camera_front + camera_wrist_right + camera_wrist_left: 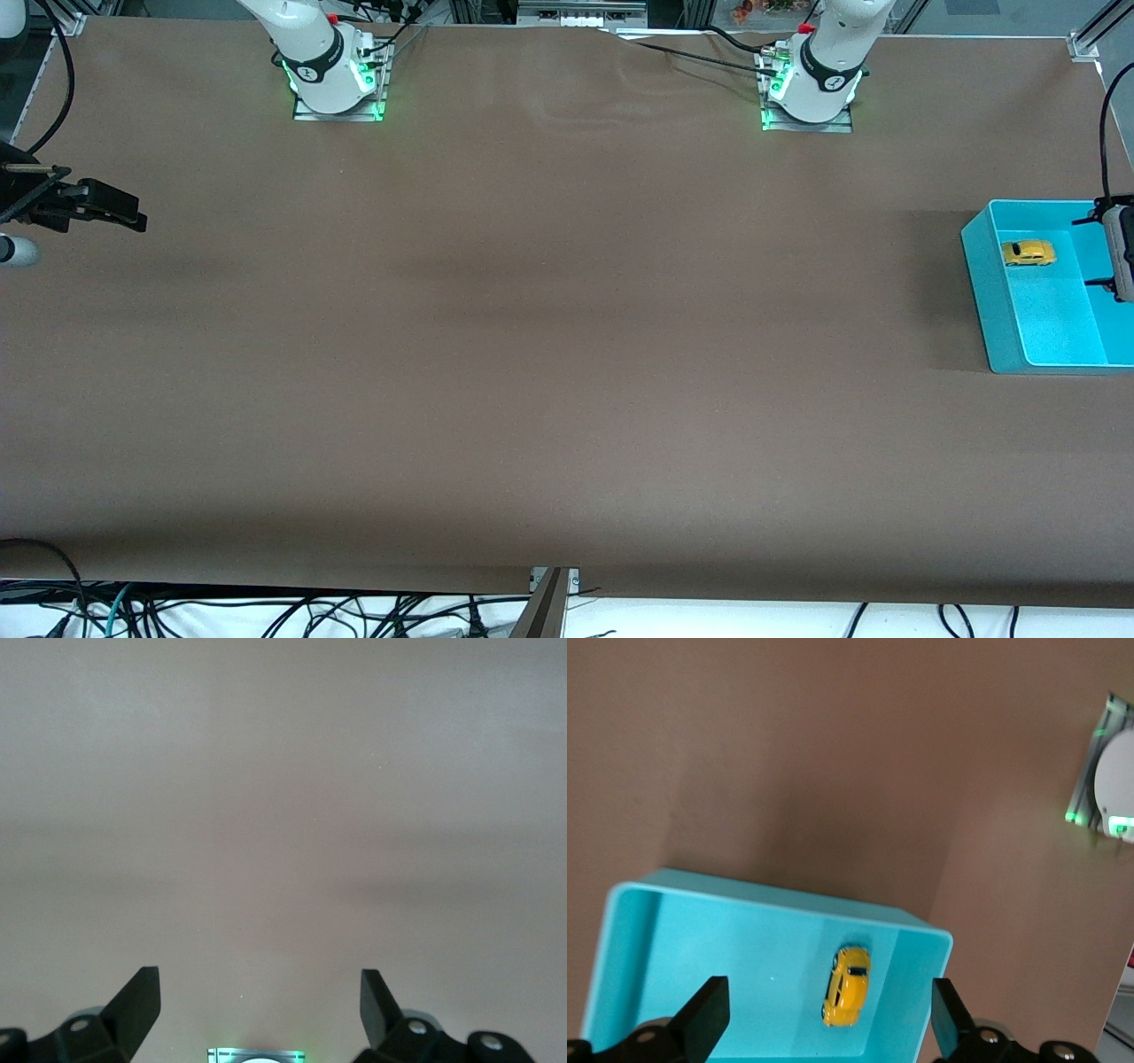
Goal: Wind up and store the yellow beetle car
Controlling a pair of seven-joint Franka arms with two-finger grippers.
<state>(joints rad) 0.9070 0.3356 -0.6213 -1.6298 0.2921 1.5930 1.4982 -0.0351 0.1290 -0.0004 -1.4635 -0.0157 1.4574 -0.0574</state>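
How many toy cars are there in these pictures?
1: the yellow beetle car sits inside the turquoise bin at the left arm's end of the table, under the open left claw. None other shows.

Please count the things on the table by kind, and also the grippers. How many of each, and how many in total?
Yellow car, in the bin: 1
Turquoise bin: 1
Grippers, both open: 2, left gripper over the bin, right gripper waiting over bare table
Total: 4
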